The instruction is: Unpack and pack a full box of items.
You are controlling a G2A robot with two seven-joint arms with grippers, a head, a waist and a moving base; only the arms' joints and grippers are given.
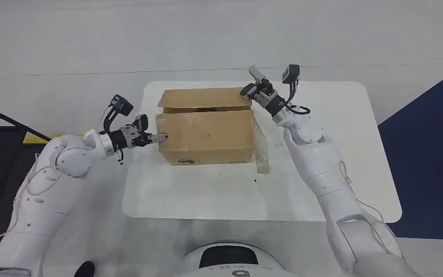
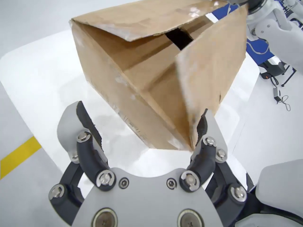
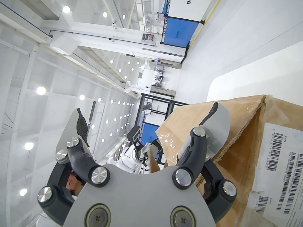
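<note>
Mid-table, nearer the far edge of the white table (image 1: 332, 187): one cardboard box (image 1: 208, 138). Its far flap (image 2: 146, 15) is folded down over the top and a second, upright flap (image 2: 210, 67) stands beside it, with a dark gap between them (contents hidden behind the cardboard).

At the box's left end, the left gripper (image 1: 159, 137) has its fingers spread wide. One fingertip (image 2: 204, 121) touches the lower edge of the upright flap, and nothing is clamped. At the far right corner, the right gripper (image 1: 246, 90) also has its fingers apart, one finger (image 3: 219, 112) lying against the cardboard. A barcode label (image 3: 279, 161) is on the box close by.

A clear plastic item (image 1: 262, 149) lies just beside the box's right side; I cannot tell what kind. A yellow floor line (image 2: 19, 152) runs past the table's left edge.
</note>
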